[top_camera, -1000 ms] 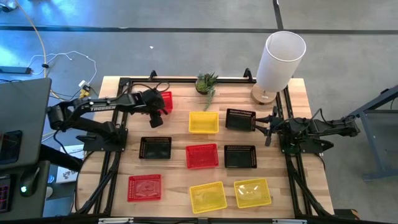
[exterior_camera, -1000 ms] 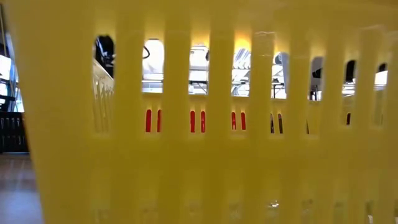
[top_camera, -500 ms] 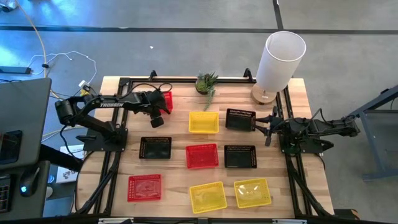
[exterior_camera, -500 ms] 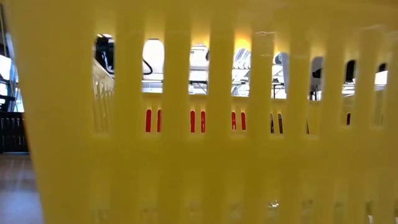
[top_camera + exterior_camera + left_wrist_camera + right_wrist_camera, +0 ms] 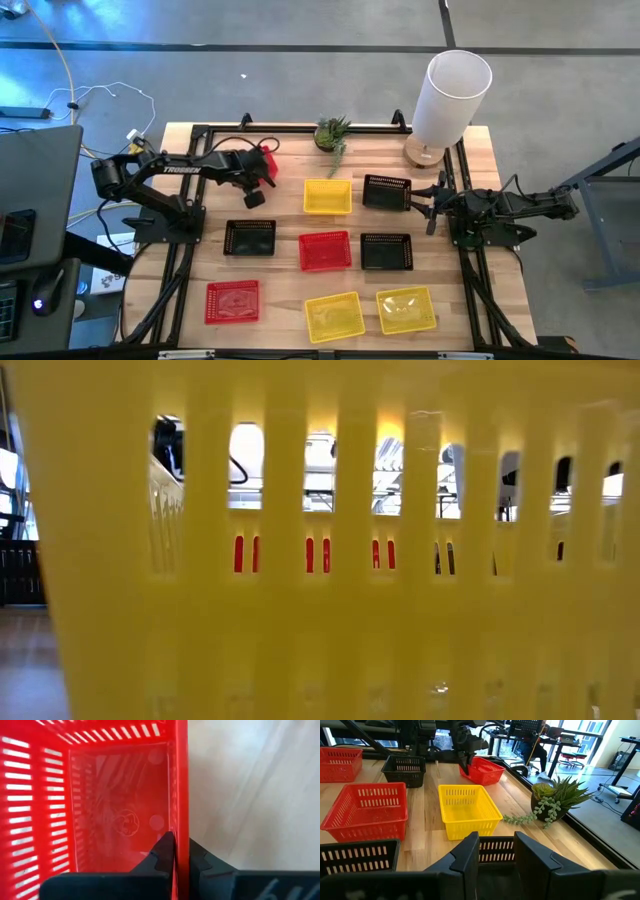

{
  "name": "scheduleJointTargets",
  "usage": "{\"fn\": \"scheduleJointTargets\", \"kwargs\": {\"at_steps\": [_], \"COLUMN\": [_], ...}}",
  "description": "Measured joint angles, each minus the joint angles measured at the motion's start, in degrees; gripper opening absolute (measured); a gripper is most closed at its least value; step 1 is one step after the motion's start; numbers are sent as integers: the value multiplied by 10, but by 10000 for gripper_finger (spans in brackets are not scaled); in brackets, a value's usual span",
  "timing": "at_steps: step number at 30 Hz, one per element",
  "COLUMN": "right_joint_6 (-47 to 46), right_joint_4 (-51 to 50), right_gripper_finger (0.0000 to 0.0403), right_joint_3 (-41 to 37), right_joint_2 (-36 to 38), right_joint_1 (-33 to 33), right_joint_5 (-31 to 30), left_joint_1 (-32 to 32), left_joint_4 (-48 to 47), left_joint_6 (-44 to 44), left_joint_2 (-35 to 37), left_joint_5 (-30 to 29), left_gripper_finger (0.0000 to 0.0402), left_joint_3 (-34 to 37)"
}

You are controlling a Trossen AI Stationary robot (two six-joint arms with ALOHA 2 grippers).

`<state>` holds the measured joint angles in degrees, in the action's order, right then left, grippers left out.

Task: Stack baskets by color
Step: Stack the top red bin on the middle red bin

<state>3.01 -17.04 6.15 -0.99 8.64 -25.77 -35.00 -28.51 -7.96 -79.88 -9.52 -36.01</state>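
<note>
Nine mesh baskets lie on the wooden table: red (image 5: 325, 250) (image 5: 232, 301), yellow (image 5: 327, 196) (image 5: 335, 316) (image 5: 406, 309) and black (image 5: 387, 192) (image 5: 250, 238) (image 5: 386, 252). The third red basket (image 5: 268, 156) rests at the far left, and my left gripper (image 5: 257, 172) is shut on it. My right gripper (image 5: 432, 206) waits open at the right edge, just behind the far black basket's right wall (image 5: 495, 849), with nothing between its fingers. My left gripper pinches one side wall (image 5: 181, 822) of the red basket, on its near side. One finger (image 5: 162, 851) is inside the basket and the other finger (image 5: 199, 860) outside. The fingers come steeply from above. The basket's bottom is still down at the table.
A tall white cylinder (image 5: 452, 95) and a small green plant (image 5: 332, 133) stand at the far edge. Black frame rails run along the table's sides. A yellow basket's wall (image 5: 320, 610) fills the low view. Desks and chairs stand in the room beyond.
My left gripper has sunk a little onto the far-left red basket and has shut on its wall. The other baskets have not moved.
</note>
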Motion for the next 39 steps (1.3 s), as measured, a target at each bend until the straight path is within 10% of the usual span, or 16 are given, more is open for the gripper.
{"fn": "scheduleJointTargets", "kwargs": {"at_steps": [39], "right_joint_6": [0], "right_joint_4": [-5], "right_gripper_finger": [110], "right_joint_3": [0], "right_joint_2": [0], "right_joint_1": [0], "right_joint_5": [0], "left_joint_1": [464], "left_joint_4": [-13], "left_joint_6": [348], "left_joint_2": [72], "left_joint_5": [-140], "left_gripper_finger": [0], "left_joint_3": [-209]}}
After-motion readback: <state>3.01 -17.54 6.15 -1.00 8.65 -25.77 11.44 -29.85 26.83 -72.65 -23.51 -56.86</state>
